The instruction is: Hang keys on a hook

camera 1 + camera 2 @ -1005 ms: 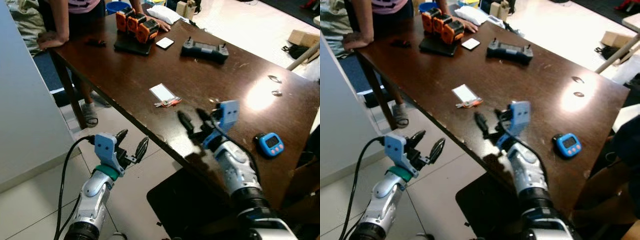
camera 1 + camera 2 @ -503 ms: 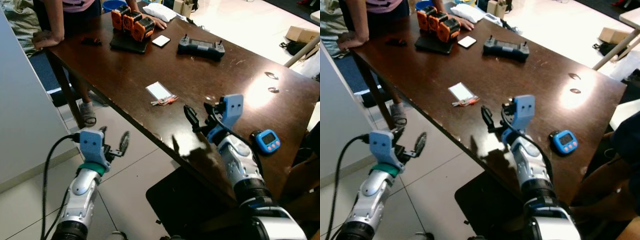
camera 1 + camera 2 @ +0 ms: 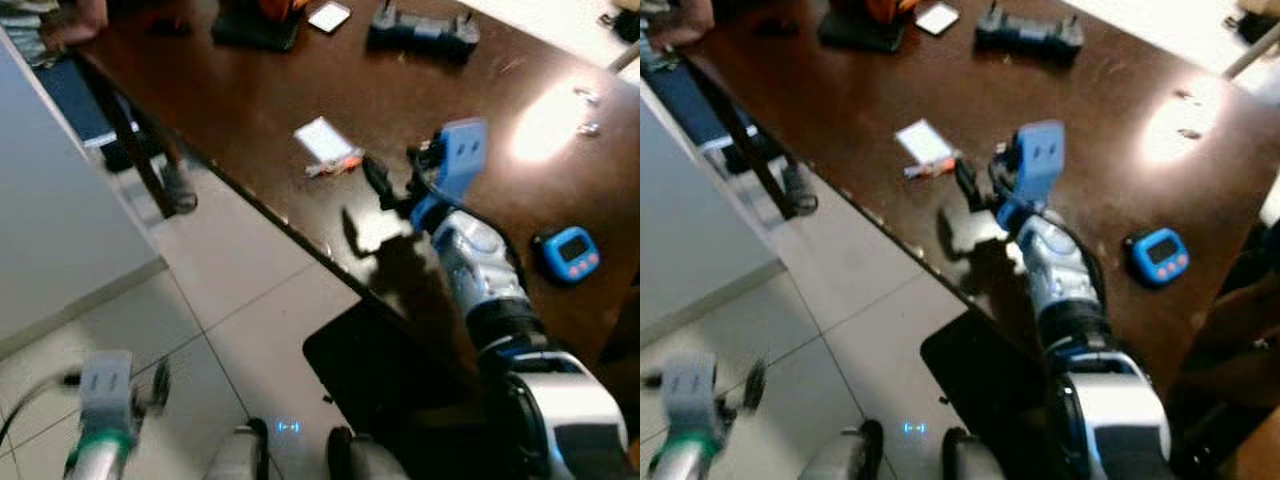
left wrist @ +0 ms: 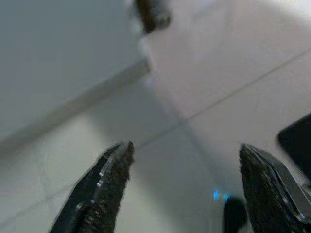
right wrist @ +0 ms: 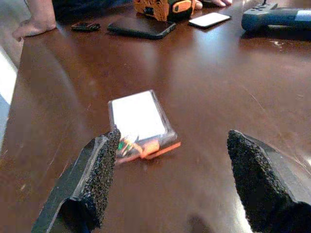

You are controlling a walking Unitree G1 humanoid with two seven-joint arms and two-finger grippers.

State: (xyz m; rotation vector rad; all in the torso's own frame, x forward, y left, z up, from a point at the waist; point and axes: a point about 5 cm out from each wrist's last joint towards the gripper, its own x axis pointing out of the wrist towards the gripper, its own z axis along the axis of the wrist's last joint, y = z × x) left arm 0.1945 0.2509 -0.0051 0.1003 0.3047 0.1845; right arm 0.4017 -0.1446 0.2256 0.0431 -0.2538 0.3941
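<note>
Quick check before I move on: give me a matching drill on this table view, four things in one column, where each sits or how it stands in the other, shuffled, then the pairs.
Things:
1. card with the keys
2. blue timer
3. right gripper
4. left gripper

Places or states:
A. low over the tiled floor, open
B. on the brown table, beside the right forearm
C. open, over the table, aimed at the card
D. flat on the table near its front edge, orange bits at one end

Pairs: 1-D, 2-B, 3-C, 4-A
</note>
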